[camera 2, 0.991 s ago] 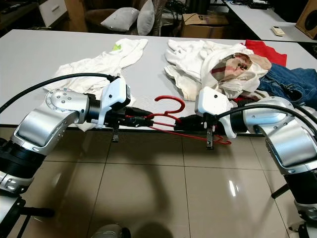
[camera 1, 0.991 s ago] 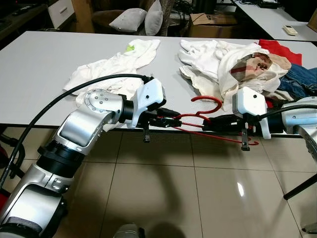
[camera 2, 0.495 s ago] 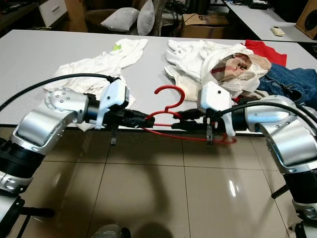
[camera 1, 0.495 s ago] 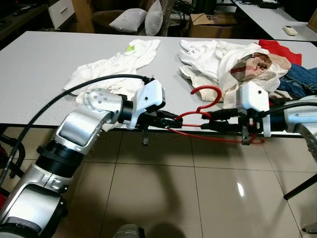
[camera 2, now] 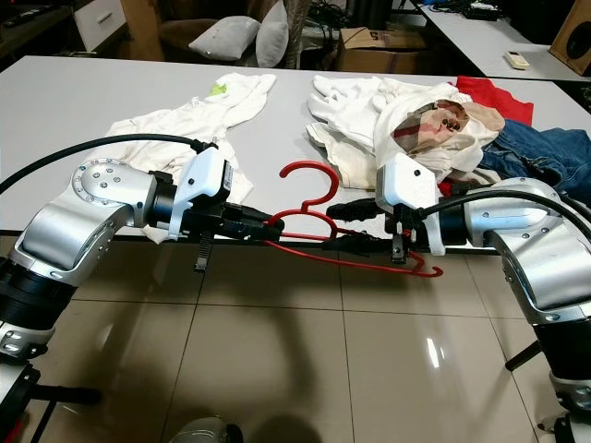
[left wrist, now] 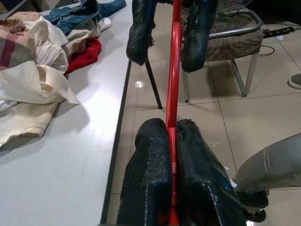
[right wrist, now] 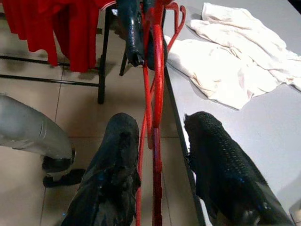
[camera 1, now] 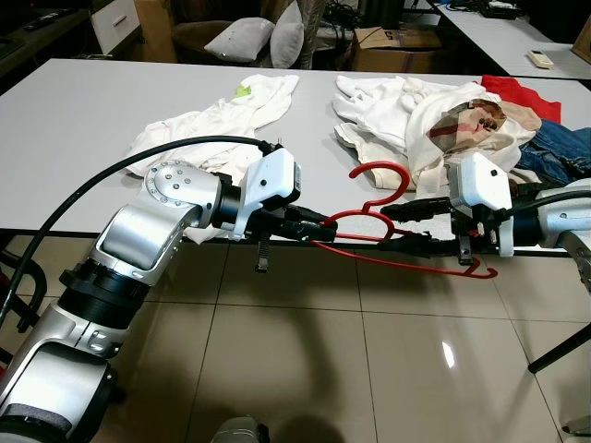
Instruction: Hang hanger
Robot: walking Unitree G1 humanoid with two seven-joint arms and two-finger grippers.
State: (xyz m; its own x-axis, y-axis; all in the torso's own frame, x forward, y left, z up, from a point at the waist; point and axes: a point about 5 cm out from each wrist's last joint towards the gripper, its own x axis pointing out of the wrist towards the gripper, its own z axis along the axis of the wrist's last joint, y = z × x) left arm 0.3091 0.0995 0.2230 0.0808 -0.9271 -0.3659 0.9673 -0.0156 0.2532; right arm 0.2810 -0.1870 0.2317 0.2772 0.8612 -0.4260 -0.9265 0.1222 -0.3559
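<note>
Red hanger held level between both grippers, just off the near table edge

The hanger (camera 1: 406,247) is carried in the air with its long axis running from 9 to 3 o'clock along the table (camera 1: 83,120) edge, hook up toward 12. The left gripper (left wrist: 171,155) is seen pinched tight on the 9 o'clock end of the wire; the right gripper (right wrist: 162,141) is set around the wire nearer the 3 o'clock end with its fingers parted, and no contact can be confirmed. The hold is judged to rest with the left arm. No rail or rod is seen for hanging. The hanger's 3 o'clock tip is in plain view just below the right gripper, and the clothes pile (camera 1: 443,115) lies beyond at 1 o'clock.
</note>
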